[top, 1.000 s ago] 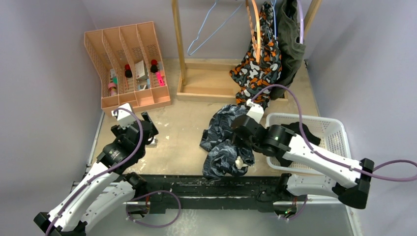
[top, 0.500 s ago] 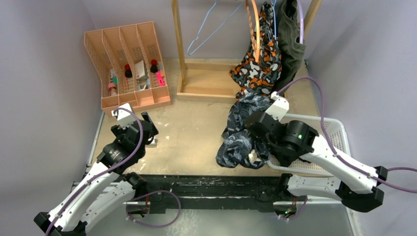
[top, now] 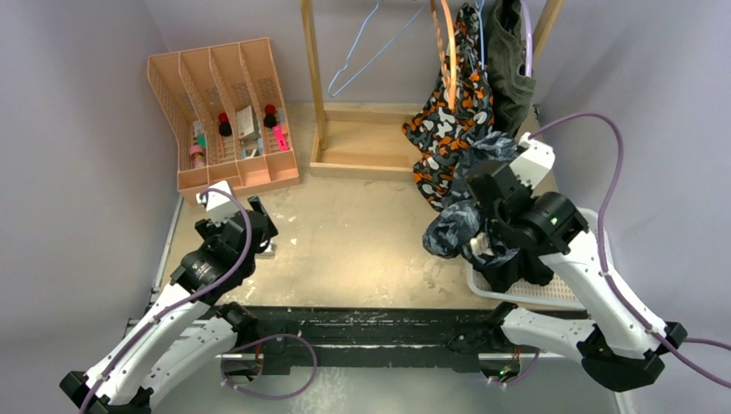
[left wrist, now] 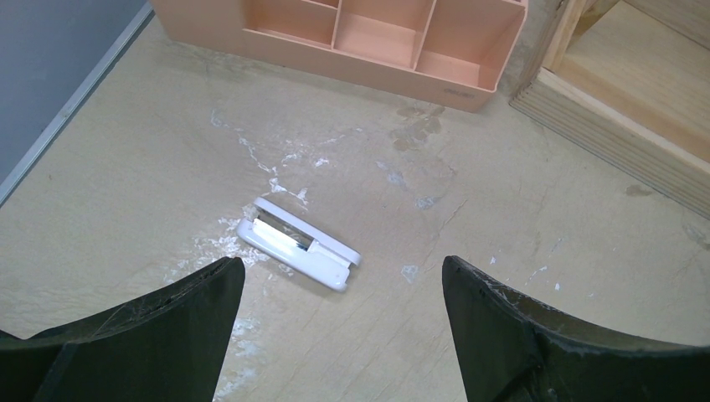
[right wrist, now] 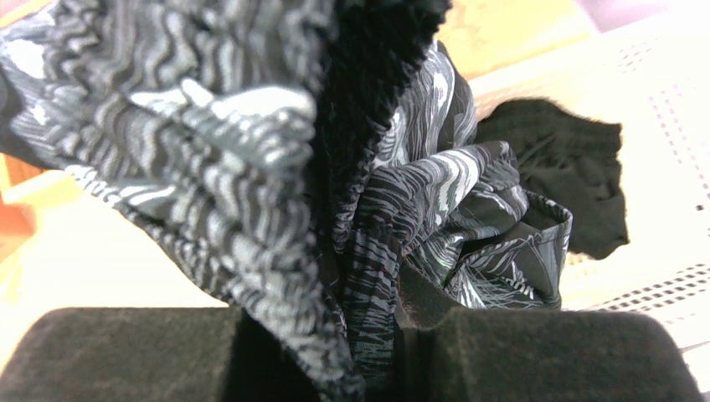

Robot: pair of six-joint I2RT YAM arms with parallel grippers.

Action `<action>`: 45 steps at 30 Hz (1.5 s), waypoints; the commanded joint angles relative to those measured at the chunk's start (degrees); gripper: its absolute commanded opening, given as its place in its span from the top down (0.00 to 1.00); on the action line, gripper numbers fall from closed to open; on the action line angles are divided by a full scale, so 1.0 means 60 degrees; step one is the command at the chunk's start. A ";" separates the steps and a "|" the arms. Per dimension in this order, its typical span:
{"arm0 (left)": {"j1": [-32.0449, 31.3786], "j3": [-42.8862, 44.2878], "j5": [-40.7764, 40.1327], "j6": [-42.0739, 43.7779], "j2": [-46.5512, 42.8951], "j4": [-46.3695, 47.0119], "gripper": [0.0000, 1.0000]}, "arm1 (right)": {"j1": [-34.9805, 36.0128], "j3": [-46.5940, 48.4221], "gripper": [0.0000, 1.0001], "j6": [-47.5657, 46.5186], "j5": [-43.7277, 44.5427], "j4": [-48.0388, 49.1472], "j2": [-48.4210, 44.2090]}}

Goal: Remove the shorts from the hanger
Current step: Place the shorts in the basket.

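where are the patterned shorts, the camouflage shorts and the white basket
patterned shorts point(top: 450, 231), top view, hanging lower bunch
camouflage shorts point(top: 448, 129), top view, middle of the fabric
white basket point(top: 539, 297), top view, near rim

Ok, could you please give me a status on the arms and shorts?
Right claw shut on patterned shorts, held up at edge of white basket. Left claw open, empty. Camouflage shorts, olive shorts hanging. No obstruction.

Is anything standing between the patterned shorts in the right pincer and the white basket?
Nothing visible does. The right pincer is shut on the dark patterned shorts, which hang at the left rim of the white basket. Only the black shorts lie inside, and they probably would not block a drop.
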 commanded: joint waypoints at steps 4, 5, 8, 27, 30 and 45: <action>0.0048 0.0105 -0.0006 0.0078 0.0001 0.0243 0.12 | -0.2028 0.1525 1.00 -0.2183 0.1810 0.0049 -0.0083; 0.0042 0.0109 0.0000 0.0072 0.0017 0.0247 0.12 | -0.2294 0.1633 1.00 -0.2331 0.1974 0.0050 -0.0105; 0.0052 0.0122 0.0002 0.0086 0.0050 0.0247 0.12 | -0.2933 0.1733 1.00 -0.2611 0.2376 0.0061 -0.0288; 0.0056 0.0109 0.0016 0.0101 -0.0158 0.0271 0.12 | -0.6313 -0.2141 0.96 -0.2753 -0.1635 0.3416 -0.0482; 0.0064 0.0097 -0.0002 0.0079 -0.0223 0.0249 0.12 | -0.7382 -0.2820 0.96 -0.2410 -0.2962 0.3913 -0.0602; 0.0060 0.0080 0.0002 0.0095 -0.0270 0.0275 0.12 | -0.8647 -0.4830 0.75 -0.0795 -0.1557 0.4503 -0.1414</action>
